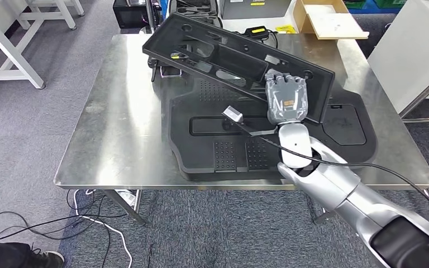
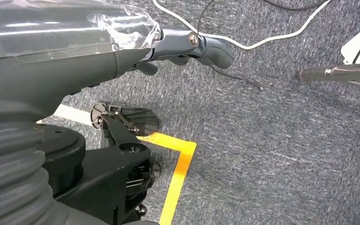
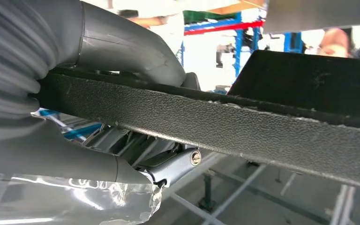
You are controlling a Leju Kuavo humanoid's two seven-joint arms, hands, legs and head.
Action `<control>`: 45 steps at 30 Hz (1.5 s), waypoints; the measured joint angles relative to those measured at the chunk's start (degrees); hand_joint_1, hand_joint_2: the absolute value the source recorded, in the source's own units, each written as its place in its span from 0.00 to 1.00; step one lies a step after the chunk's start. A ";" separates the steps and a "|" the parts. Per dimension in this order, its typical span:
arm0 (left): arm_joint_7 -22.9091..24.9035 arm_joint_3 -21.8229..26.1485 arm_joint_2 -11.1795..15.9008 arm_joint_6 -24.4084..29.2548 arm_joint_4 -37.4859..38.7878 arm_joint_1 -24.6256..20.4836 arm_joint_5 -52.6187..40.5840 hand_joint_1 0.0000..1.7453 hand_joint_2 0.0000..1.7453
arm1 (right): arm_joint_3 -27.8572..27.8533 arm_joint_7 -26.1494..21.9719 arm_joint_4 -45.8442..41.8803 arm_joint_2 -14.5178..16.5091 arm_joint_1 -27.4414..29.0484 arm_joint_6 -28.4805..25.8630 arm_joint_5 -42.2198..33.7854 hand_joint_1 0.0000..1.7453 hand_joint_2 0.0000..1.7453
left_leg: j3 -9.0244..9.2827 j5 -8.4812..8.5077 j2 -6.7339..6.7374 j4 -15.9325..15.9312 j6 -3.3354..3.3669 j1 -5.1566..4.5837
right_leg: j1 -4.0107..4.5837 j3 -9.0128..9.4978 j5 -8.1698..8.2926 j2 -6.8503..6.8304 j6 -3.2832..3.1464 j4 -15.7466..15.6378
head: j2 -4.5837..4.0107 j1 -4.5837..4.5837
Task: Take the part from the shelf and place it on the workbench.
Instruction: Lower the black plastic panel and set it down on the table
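Part [image 1: 223, 56], a long black moulded panel, hangs tilted above the steel workbench [image 1: 117, 128], its near edge clamped in the right hand [image 1: 286, 99]; beneath it a second black panel [image 1: 268, 139] lies flat on the workbench; the left hand [image 2: 187, 44] hangs over grey carpet [image 2: 281, 140], fingers loosely curled, holding nothing.

A flat panel [image 1: 290, 139] is lying on the worktop [image 1: 123, 128] toward its near right edge. A second part [image 1: 223, 56] is sitting tilted above it, gripped at its near right edge by the right robot hand [image 1: 286, 99]. A cardboard box [image 1: 327, 19] is standing behind the worktop.
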 joint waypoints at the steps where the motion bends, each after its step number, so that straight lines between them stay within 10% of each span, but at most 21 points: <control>1: 0.00 -0.04 0.01 -0.10 0.00 0.00 0.00 0.00 0.75 | -0.65 0.00 0.17 -0.07 0.43 0.11 -0.13 0.99 1.00 | 0.00 0.00 0.00 0.00 0.00 0.00 | 0.00 0.00 0.00 0.00 0.00 0.00 | 0.00 -0.01; 4: 0.13 -0.24 0.02 0.06 0.00 0.01 0.00 0.00 0.00 | -3.01 0.00 0.72 -0.23 1.87 0.33 -0.93 1.00 1.00 | 0.00 0.00 0.00 0.01 0.00 0.00 | 0.00 0.00 0.00 -0.01 0.00 0.00 | 0.00 -0.01; 41: 1.54 -0.29 0.02 0.75 0.00 -0.60 -0.01 0.00 0.00 | -8.37 0.01 9.07 1.56 6.14 18.17 -1.09 0.99 1.00 | -0.02 -0.01 0.00 0.00 0.01 0.01 | 0.00 0.04 0.01 -0.02 0.01 0.00 | 0.00 0.00; 42: 1.60 -0.29 0.02 0.70 0.00 -0.63 -0.01 0.00 0.00 | -8.37 0.01 9.40 1.83 6.12 19.05 -1.54 0.95 1.00 | -0.02 -0.01 0.00 0.00 0.01 0.01 | 0.00 0.04 0.01 -0.02 0.01 0.00 | 0.00 0.00; 45: 1.66 -0.31 0.02 0.52 0.00 -0.72 -0.01 0.00 0.00 | -8.42 0.02 10.39 2.63 6.05 21.79 -2.91 0.28 1.00 | -0.01 -0.01 0.00 0.00 0.01 0.01 | 0.00 0.04 0.01 -0.02 0.01 0.00 | 0.00 -0.01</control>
